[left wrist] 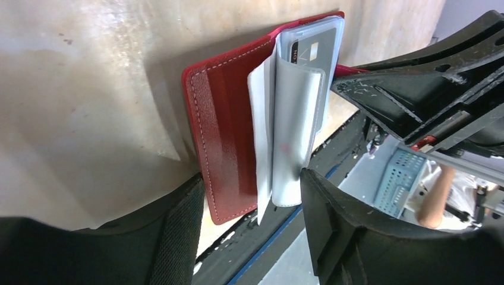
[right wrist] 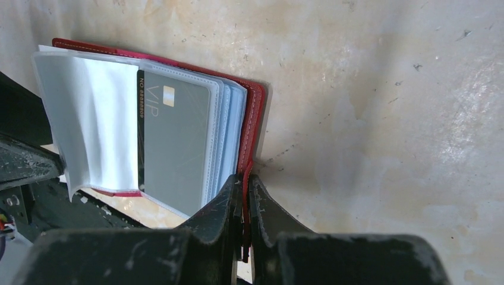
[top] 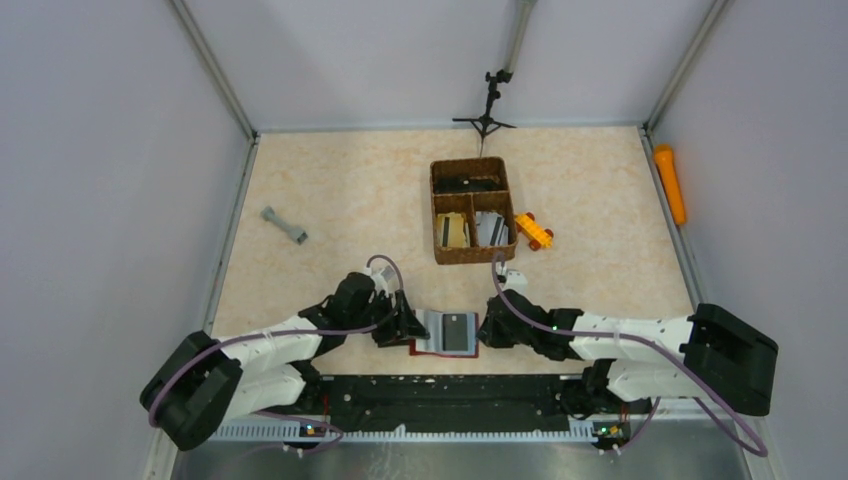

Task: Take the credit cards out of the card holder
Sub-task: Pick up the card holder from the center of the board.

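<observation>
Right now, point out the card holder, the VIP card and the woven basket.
card holder (left wrist: 223, 136): left wrist view, red inside cover.
VIP card (right wrist: 175, 136): right wrist view, grey face behind the clear sleeve.
woven basket (top: 436, 215): top view, left wall.

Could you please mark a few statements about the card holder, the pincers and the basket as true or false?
1. The card holder is open. True.
2. The right pincer is open, clear of the holder. False: it is shut on the holder's red edge.
3. A grey VIP card shows inside the holder. True.
4. The basket is empty. False: a tan card and grey cards lie in it.
5. The left pincer is shut. False: its jaws stand open.
</observation>
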Available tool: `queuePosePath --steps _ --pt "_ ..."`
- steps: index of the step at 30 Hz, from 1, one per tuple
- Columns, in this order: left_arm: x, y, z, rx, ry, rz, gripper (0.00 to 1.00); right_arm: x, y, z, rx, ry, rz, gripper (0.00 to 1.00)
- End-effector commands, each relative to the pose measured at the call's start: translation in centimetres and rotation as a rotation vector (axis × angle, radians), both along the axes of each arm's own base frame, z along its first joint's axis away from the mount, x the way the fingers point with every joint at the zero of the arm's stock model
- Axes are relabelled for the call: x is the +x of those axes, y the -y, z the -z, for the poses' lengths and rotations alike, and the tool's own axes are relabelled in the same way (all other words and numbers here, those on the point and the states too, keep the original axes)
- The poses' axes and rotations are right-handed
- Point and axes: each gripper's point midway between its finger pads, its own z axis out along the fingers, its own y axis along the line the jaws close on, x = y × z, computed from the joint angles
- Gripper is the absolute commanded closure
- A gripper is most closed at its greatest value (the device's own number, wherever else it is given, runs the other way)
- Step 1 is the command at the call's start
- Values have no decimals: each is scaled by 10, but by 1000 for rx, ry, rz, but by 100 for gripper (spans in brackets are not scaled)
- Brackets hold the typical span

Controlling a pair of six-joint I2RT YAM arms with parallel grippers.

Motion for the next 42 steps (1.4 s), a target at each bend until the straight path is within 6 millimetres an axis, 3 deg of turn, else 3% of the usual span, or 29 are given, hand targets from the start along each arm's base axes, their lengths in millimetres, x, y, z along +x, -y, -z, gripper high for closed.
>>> queuePosePath --steps 1,4,7,9,12,17,24,30,31,37,42 --pt "-8 4 9 -28 -34 33 37 1 -6 -6 32 19 -4 100" --pt "-7 7 0 -68 -10 42 33 0 -4 -3 23 15 -2 100" --pt "-6 11 -20 -139 53 50 14 -1 -4 -3 30 16 -2 100" --pt "-4 11 -30 -172 99 35 9 -1 -5 -4 38 18 -4 100" --pt "-3 10 -31 -182 111 26 10 0 -8 -6 49 19 -9 100" --pt "-5 9 -16 -123 54 45 16 -1 -11 -8 61 18 -17 100" --pt "3 5 5 12 9 41 44 -2 -12 -9 68 16 -24 100" --pt "5 6 0 -9 28 33 95 -2 -12 -10 70 17 -22 100" --pt "5 7 -2 -20 33 34 100 -2 -12 -9 69 15 -22 96" --pt "5 16 -20 -126 61 34 100 0 -8 -18 82 42 -12 51" --pt "9 22 -52 -247 125 6 100 1 2 -31 150 74 37 18"
